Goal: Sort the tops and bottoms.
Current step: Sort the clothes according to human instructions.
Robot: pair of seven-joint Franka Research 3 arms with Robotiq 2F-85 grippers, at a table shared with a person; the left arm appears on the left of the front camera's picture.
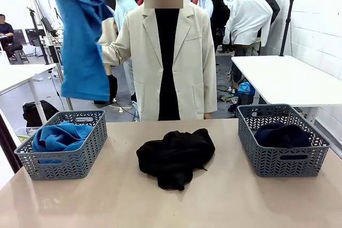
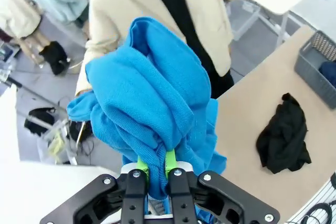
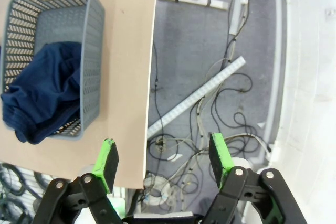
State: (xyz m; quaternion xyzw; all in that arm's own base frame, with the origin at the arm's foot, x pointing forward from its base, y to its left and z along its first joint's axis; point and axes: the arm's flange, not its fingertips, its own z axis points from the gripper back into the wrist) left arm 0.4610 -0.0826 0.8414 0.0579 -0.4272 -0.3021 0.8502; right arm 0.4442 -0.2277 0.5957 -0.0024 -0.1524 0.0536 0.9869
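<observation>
L gripper [image 2: 153, 167]: jaws shut tight on the blue garment [image 2: 152, 93]. Green pads pinch a bunched fold, w/ cloth balling up above the fingers & trailing down past them. In front view the same blue garment [image 1: 80, 41] hangs high at 10 o'clock of the frame, clear of the table [image 1: 107, 201], lower hem above & behind the L basket [image 1: 69, 166]. L basket sits at 8 o'clock from table centre, w/ blue clothes [image 1: 59, 136] piled inside.

Black garment [image 1: 173, 156] lies crumpled at table centre, btwn the two baskets, touching neither. L wrist view has it [image 2: 283, 140] at 4 o'clock, flat on the tabletop.

R basket [image 1: 288, 161] sits at 4 o'clock from centre & holds a navy garment [image 1: 280, 134].

R gripper [image 3: 163, 150], seen in R wrist view, is spread wide w/ nothing btwn the pads. It points down over the table edge, w/ grey floor & cables [image 3: 210, 108] beyond. R basket [image 3: 92, 51] is at 10 o'clock there, w/ the navy garment [image 3: 42, 98] slumped in the end nearer the gripper.

Person [image 1: 171, 52] in pale jacket over black top stands at 12 o'clock, far side of table. One arm reaches toward the hanging blue garment; the hand is hidden behind the cloth.
</observation>
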